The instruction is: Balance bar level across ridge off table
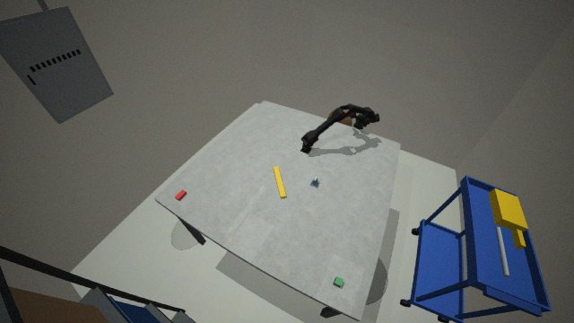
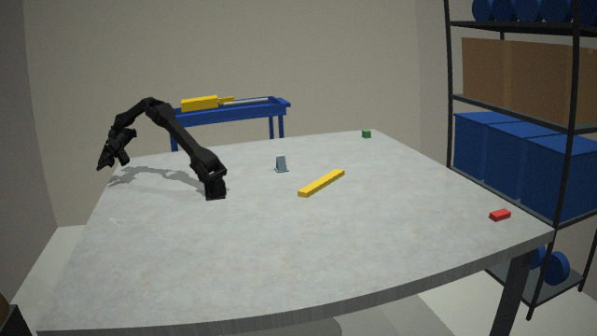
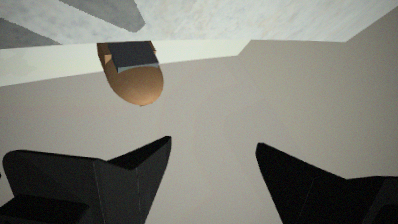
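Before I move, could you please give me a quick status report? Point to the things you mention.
Gripper (image 1: 378,117) (image 2: 99,169) (image 3: 214,145) open, holding nothing. Yellow bar (image 1: 280,182) (image 2: 321,183) flat on table, beside ridge (image 1: 315,183) (image 2: 281,164). Nothing visible between them.

- Brown boxes on the black shelf rack, cropped by the frame in the top and exterior views.
- Blue drums above the rack's boxes, cut off at the top edge.
- Rounded brown object beyond the table, too unclear to identify.
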Tool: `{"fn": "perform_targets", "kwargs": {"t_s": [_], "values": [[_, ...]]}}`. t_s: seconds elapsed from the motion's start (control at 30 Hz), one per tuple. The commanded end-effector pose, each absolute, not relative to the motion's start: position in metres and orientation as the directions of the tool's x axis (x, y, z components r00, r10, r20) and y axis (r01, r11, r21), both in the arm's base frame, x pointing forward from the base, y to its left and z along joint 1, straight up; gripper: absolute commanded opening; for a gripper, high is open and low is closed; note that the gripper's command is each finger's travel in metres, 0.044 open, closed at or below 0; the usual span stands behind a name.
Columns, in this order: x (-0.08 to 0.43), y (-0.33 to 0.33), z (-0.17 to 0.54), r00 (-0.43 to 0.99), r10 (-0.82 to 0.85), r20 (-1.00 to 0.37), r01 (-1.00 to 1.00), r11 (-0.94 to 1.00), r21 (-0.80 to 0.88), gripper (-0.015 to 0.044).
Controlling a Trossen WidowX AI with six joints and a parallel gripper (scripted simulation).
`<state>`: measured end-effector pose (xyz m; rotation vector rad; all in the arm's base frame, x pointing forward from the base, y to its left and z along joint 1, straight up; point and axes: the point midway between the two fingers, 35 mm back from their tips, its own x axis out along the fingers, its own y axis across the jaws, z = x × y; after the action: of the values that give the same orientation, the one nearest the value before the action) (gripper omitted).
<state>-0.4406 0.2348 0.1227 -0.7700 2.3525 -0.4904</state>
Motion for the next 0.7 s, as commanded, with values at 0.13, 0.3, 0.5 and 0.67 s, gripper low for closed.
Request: {"fn": "perform_targets", "kwargs": {"t_s": [0.13, 0.3, 0.5, 0.67], "values": [[-0.402, 0.28, 0.111, -0.682, -0.54, -0.493, -0.329, 0.829, -0.453, 0.0315], [-0.377, 0.307, 0.111, -0.706, -0.48, -0.52, -0.315, 0.871, -0.377, 0.0315], [-0.343, 0.338, 0.11, -0.729, -0.404, -0.553, -0.293, 0.914, -0.281, 0.0315], [-0.311, 0.361, 0.111, -0.729, -0.33, -0.6, -0.235, 0.944, -0.233, 0.0315]]}}
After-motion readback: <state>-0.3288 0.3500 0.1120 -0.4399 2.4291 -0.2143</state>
